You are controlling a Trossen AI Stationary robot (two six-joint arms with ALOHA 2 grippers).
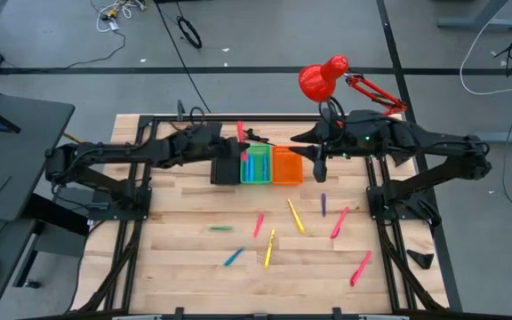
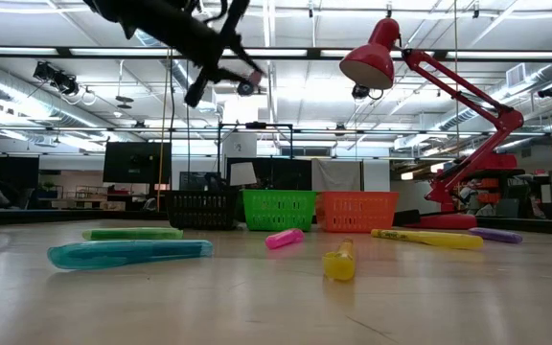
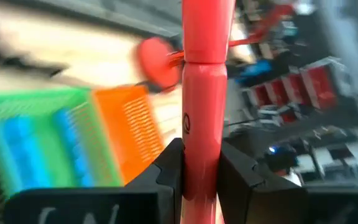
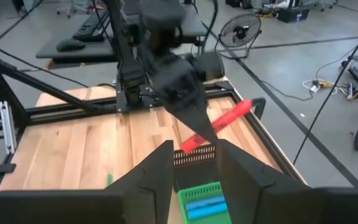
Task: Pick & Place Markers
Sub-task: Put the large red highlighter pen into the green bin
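Nearest the low camera lies a blue marker (image 2: 128, 252), with a yellow one (image 2: 340, 261) beside it and the black bin (image 2: 200, 209), green bin (image 2: 278, 209) and orange bin (image 2: 356, 211) in a row behind. From above, the left gripper (image 1: 241, 148) pinches a red marker (image 1: 240, 135) over the green bin, which holds what look like blue markers; the right gripper (image 1: 319, 165) hovers by the orange bin. Right wrist: its fingers (image 4: 154, 174) stand apart, empty.
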